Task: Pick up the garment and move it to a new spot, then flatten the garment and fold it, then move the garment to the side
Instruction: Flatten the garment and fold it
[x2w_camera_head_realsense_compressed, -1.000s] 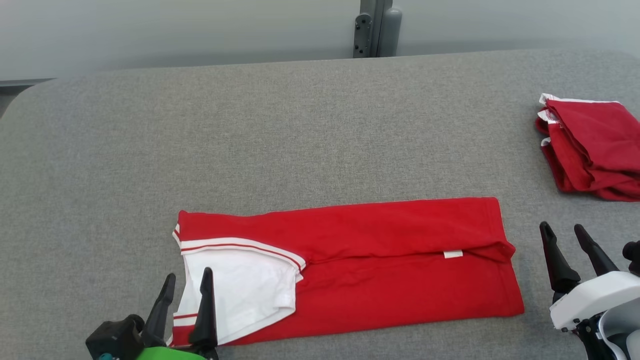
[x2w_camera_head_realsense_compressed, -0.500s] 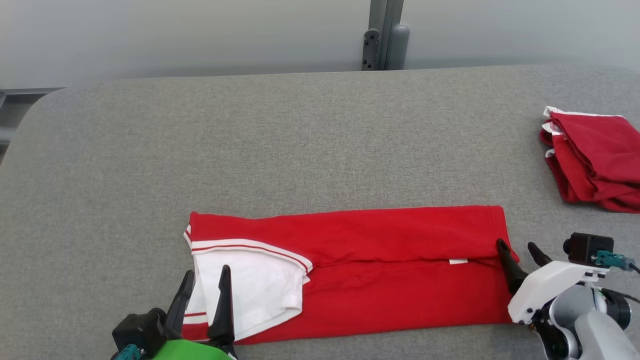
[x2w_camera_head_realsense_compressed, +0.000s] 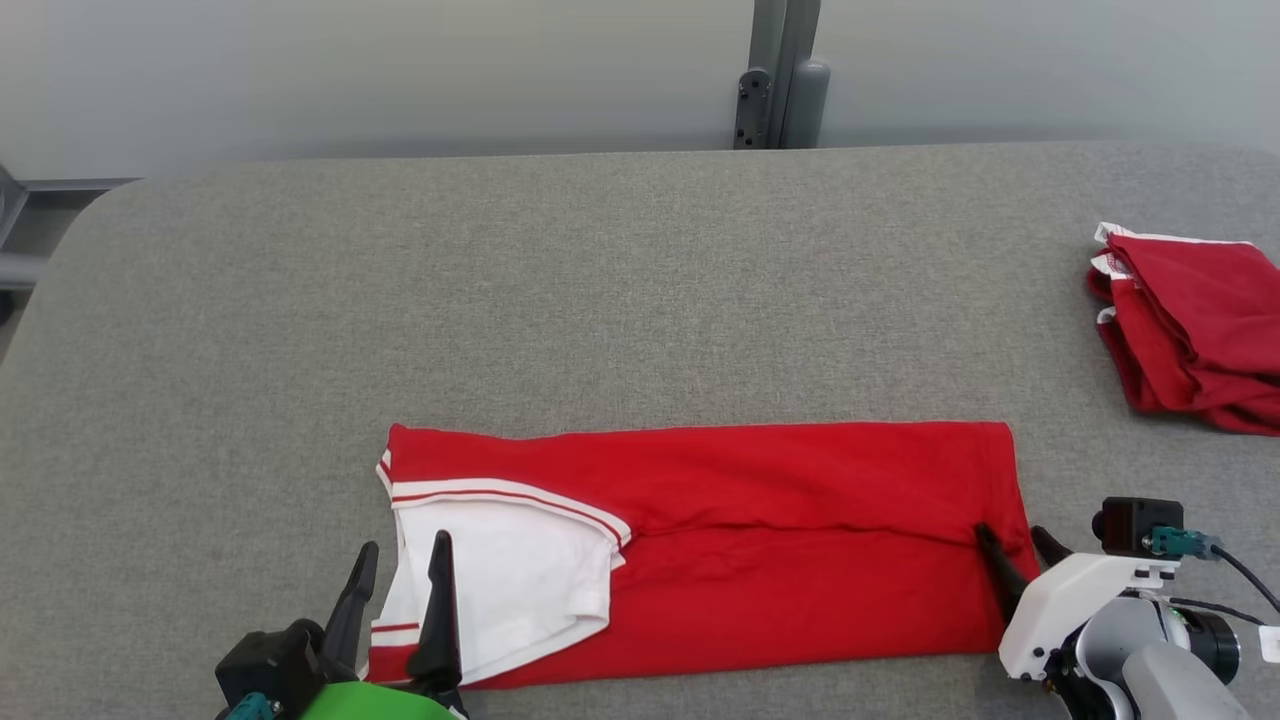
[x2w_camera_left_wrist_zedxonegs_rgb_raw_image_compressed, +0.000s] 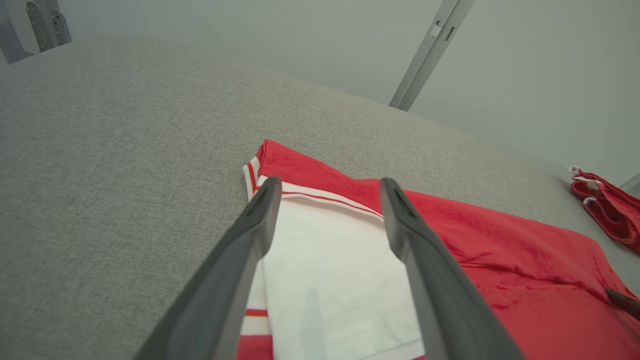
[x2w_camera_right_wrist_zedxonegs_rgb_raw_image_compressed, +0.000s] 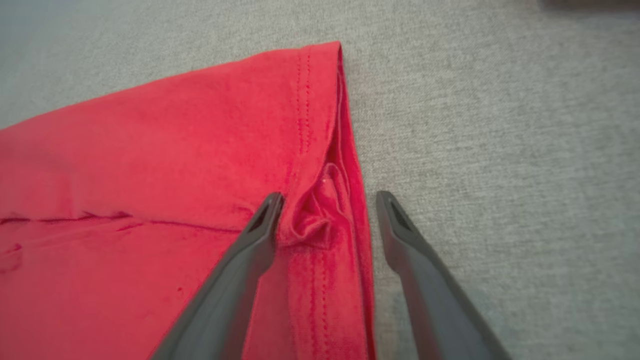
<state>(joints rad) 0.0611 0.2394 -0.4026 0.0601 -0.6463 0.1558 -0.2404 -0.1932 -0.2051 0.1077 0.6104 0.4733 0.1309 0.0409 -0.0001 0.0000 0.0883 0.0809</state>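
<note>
- shirt (x2w_camera_head_realsense_compressed: 760, 540) lies folded in a long band on the table's (x2w_camera_head_realsense_compressed: 600, 300) near side; soft, limp, likely to sag, so pinch all layers at each short end.
- left gripper (x2w_camera_head_realsense_compressed: 405, 545) open, fingers (x2w_camera_left_wrist_zedxonegs_rgb_raw_image_compressed: 240, 260) spread over the white sleeve (x2w_camera_head_realsense_compressed: 500, 580); right gripper (x2w_camera_head_realsense_compressed: 1010, 530) open, straddling the hem (x2w_camera_right_wrist_zedxonegs_rgb_raw_image_compressed: 345, 150).
- right wrist view shows a bunched fold (x2w_camera_right_wrist_zedxonegs_rgb_raw_image_compressed: 312, 220) between the fingers, unclear from the head, which adds a red pile (x2w_camera_head_realsense_compressed: 1190, 330) far right.
</note>
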